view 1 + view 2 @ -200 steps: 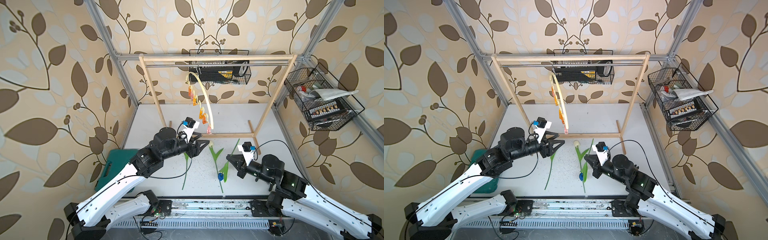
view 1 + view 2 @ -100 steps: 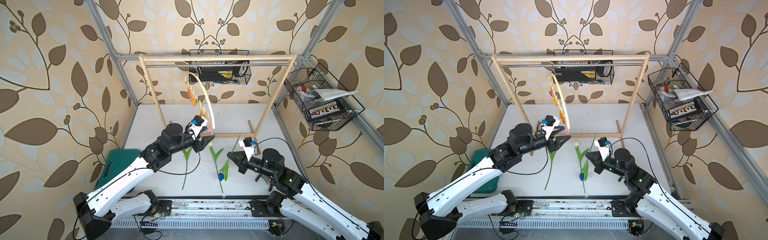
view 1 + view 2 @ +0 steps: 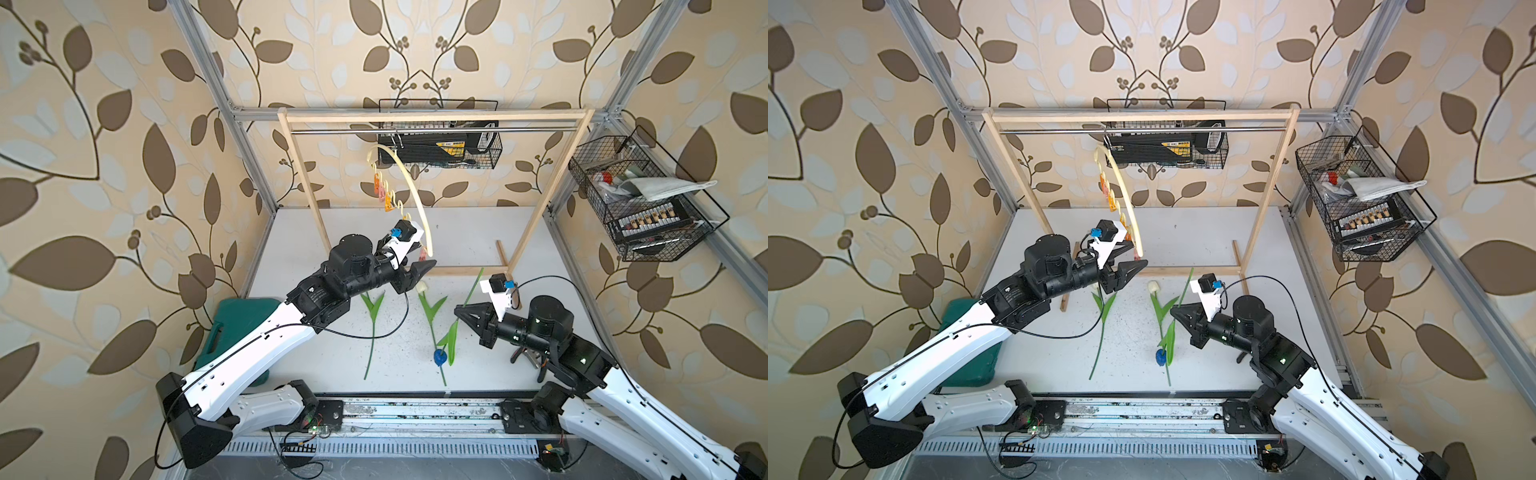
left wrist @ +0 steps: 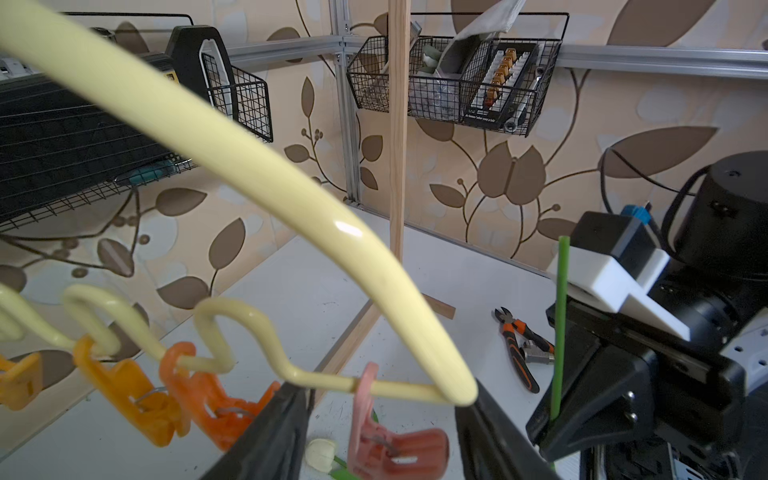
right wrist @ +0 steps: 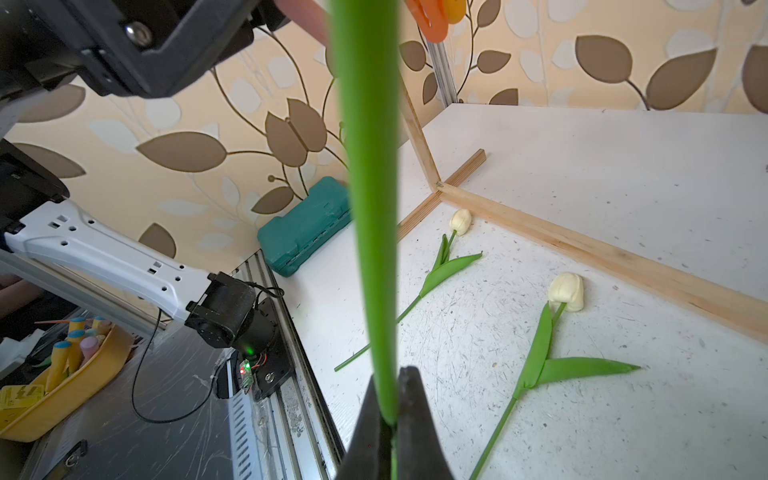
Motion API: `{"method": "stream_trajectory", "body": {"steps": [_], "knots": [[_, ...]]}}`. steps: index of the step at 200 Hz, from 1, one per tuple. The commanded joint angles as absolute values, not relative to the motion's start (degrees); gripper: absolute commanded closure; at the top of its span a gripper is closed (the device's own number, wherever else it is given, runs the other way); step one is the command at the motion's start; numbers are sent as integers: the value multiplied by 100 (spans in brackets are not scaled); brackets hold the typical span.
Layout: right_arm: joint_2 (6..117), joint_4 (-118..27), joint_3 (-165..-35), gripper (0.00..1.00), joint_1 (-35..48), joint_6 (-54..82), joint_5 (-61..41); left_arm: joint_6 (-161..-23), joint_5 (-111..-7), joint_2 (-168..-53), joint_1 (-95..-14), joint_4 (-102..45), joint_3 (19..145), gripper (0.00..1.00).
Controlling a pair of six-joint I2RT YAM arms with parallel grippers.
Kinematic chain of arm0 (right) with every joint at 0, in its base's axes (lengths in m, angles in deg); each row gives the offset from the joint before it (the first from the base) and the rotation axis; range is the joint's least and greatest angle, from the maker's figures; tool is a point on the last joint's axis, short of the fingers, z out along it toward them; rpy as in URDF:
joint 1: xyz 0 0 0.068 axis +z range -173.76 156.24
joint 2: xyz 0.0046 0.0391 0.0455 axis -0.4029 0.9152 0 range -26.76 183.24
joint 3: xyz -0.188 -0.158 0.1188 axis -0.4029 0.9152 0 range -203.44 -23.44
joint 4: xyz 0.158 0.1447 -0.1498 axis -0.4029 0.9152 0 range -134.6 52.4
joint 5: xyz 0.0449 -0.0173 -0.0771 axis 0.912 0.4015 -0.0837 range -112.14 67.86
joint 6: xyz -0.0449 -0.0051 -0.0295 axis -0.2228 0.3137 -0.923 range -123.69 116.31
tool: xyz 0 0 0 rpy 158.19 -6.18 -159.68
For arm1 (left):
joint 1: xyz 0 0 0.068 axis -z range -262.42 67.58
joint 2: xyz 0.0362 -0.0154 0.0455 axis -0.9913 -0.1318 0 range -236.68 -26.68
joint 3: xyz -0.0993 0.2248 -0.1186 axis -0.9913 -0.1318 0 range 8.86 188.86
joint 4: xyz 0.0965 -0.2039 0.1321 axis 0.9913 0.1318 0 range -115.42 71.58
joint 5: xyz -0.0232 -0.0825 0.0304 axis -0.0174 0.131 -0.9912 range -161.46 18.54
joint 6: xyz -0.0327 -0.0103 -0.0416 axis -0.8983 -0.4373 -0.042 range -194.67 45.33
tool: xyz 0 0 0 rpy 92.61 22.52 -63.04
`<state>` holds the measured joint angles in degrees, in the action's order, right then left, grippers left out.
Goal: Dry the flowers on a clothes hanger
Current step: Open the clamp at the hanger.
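We find bare bench behind the clothes hanger. Under its low tip the left tool straddles the pink clothespin; beside it a green stem, upright in the right tool, stands clear.

A: Finish of clothes hanger?
B: Glossy cream plastic, smooth; a glint is seen. clothespins: plastic w/ metal springs.
A: And rack?
B: Bare matt wood; rod is shiny metal. tabletop: white, matt, scuffed & speckled. flowers: smooth matt stems. basket: black wire.
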<state>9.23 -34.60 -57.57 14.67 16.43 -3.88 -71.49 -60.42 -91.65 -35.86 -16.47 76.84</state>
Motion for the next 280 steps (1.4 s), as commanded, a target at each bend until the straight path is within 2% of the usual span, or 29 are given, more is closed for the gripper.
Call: {"method": "stream_trajectory", "body": {"steps": [1,96,280], "knots": [[826,-3417,-5914,100,1430,1713,-237,-6984,-5929,-9181,-3567,-1672,7952,39],[879,-3351,-5991,100,1413,1670,-254,-6994,-5734,-9452,-3567,-1636,8064,36],[824,-3299,-6047,100,1351,1654,-263,-7156,-5514,-9888,-3558,-1804,8307,37]]}}
